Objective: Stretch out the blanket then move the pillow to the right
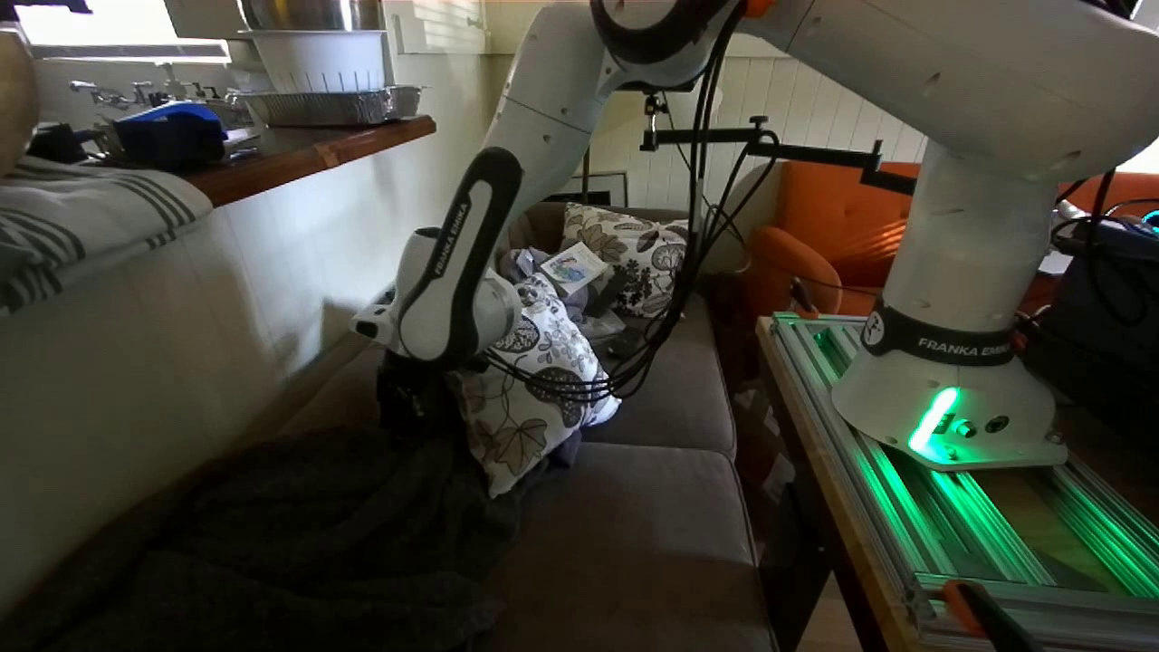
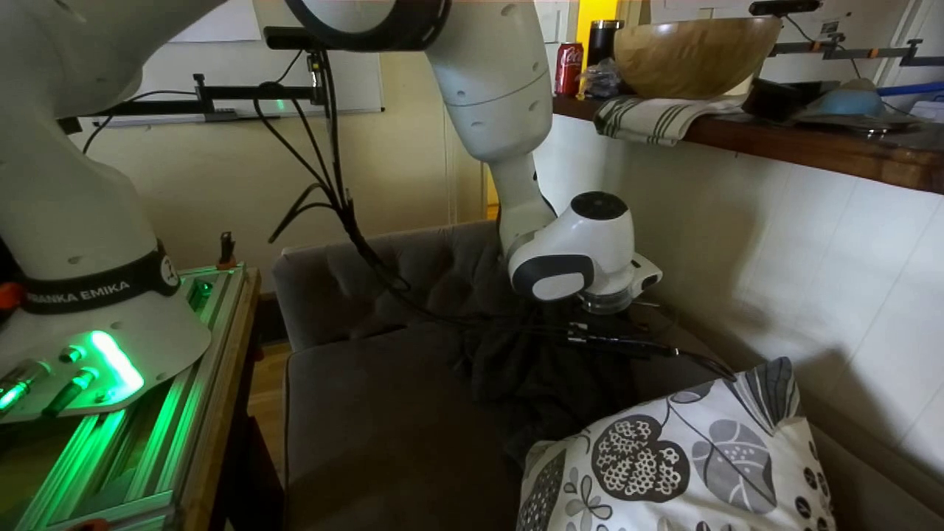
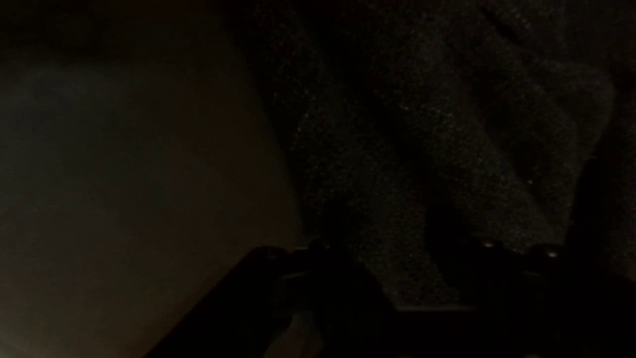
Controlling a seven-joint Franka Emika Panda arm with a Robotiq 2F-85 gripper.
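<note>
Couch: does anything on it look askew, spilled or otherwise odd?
In an exterior view, the blanket lies rumpled in folds instead of spread flat, the nearer pillow sits askew, corner down, and what looks like a booklet tops a jumbled heap behind it. No spill shows.

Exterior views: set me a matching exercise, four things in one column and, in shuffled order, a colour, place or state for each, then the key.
Things:
1. blanket
2. pillow
3. soda can
4. bowl

Descriptions:
A. red, upright on the counter
B. white with a dark leaf print
C. light brown, wooden
D. dark, rumpled on the sofa

Right pairs: 1-D, 2-B, 3-A, 4-C.
</note>
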